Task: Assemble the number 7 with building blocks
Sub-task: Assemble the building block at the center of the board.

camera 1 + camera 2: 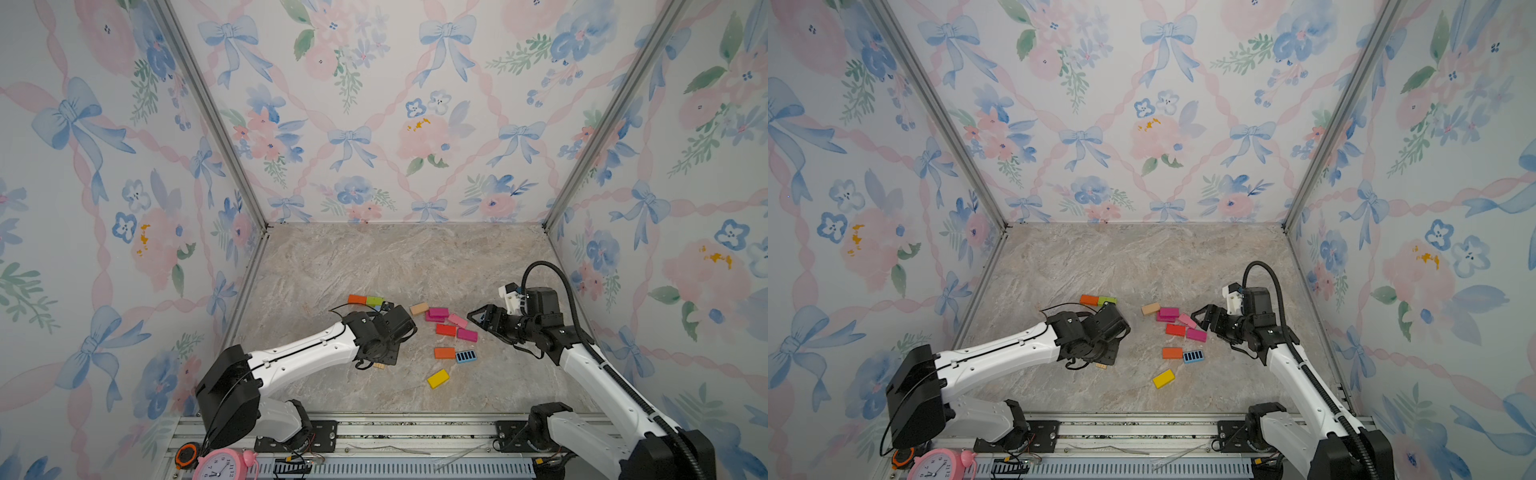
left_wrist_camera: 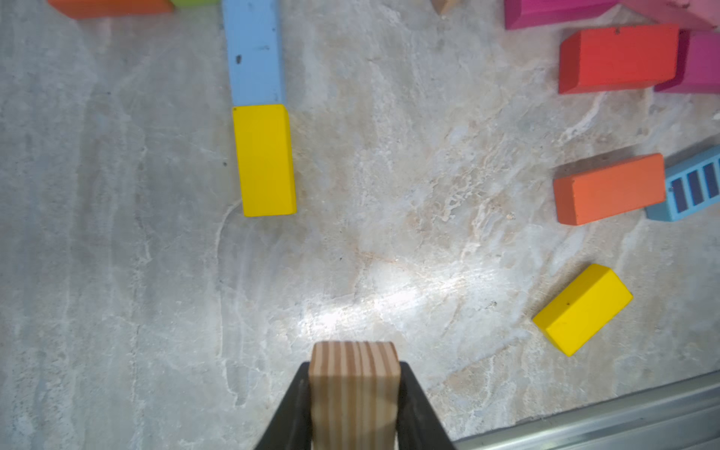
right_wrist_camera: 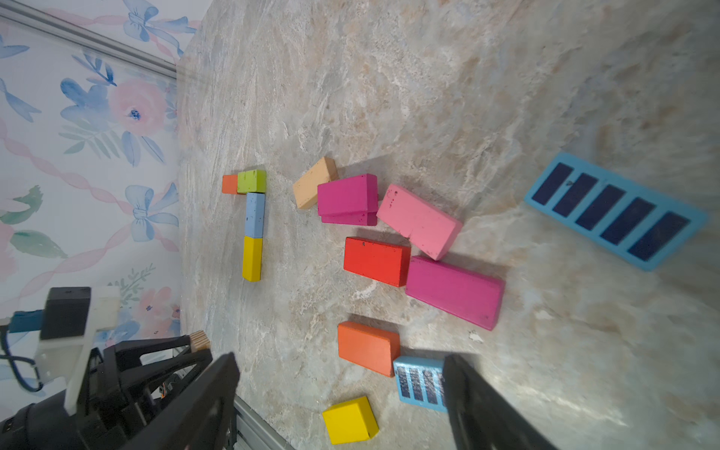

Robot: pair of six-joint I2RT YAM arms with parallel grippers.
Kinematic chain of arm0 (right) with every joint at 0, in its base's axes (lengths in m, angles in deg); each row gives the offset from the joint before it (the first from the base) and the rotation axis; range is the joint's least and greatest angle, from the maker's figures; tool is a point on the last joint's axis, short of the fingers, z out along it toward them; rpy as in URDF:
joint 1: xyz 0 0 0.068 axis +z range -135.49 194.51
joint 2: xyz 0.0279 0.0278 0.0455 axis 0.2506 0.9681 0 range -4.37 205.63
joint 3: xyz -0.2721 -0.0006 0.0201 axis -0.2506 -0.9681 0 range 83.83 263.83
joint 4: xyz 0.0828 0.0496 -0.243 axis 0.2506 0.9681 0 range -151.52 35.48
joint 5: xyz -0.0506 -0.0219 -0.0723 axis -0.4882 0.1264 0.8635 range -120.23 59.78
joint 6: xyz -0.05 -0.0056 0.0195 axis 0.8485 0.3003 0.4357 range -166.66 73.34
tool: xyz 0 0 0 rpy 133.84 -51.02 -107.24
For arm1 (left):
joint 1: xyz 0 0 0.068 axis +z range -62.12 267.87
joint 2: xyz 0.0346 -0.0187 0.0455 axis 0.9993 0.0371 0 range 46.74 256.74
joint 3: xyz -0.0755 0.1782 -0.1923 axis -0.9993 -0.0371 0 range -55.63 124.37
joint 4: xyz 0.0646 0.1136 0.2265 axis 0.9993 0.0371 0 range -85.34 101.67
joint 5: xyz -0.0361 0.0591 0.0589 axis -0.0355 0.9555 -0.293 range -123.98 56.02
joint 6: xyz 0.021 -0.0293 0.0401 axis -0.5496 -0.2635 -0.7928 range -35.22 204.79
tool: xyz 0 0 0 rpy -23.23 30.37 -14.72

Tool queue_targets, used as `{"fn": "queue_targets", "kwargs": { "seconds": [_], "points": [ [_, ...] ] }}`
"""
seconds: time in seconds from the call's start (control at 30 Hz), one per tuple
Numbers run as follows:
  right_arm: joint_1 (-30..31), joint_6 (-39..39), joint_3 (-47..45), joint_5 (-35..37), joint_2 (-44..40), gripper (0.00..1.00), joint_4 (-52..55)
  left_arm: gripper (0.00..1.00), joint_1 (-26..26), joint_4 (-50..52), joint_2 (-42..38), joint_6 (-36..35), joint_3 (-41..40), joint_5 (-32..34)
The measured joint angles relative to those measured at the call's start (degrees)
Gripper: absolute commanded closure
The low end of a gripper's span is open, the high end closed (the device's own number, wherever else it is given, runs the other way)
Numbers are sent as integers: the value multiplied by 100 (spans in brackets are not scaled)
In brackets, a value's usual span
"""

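My left gripper (image 2: 354, 366) is shut on a lined wood block (image 2: 355, 393) and holds it just above the table, near the front edge. Ahead of it lies the partial number 7. An orange block (image 3: 229, 184) and a green block (image 3: 252, 181) form the top bar. A light blue block (image 2: 255, 54) and a yellow block (image 2: 265, 159) lie end to end as the stem. My right gripper (image 1: 478, 318) stands open and empty, to the right of the loose building blocks.
Loose blocks lie between the arms: tan (image 1: 419, 308), magenta (image 1: 438, 312), pink (image 1: 457, 320), red (image 1: 446, 330), orange (image 1: 444, 353), striped blue (image 1: 466, 356), yellow (image 1: 437, 378). A metal rail (image 1: 374, 428) borders the front. A pink clock (image 1: 220, 465) stands at the front left.
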Motion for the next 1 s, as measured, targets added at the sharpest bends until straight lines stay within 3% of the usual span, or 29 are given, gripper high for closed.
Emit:
{"fn": "queue_targets", "kwargs": {
  "seconds": [0.1, 0.27, 0.7, 1.0],
  "points": [
    [243, -39, 116, 90, 203, 16, -76, 70, 264, 28, -356, 61, -533, 11],
    [505, -81, 284, 203, 472, 16, -208, 70, 490, 120, -264, 76, -962, 31],
    [612, -103, 382, 415, 557, 16, -247, 70, 931, -752, 1008, -518, -911, -133],
    [612, -96, 446, 501, 555, 16, -140, 69, 953, -1038, 1440, -820, -514, -168]
  ]
}}
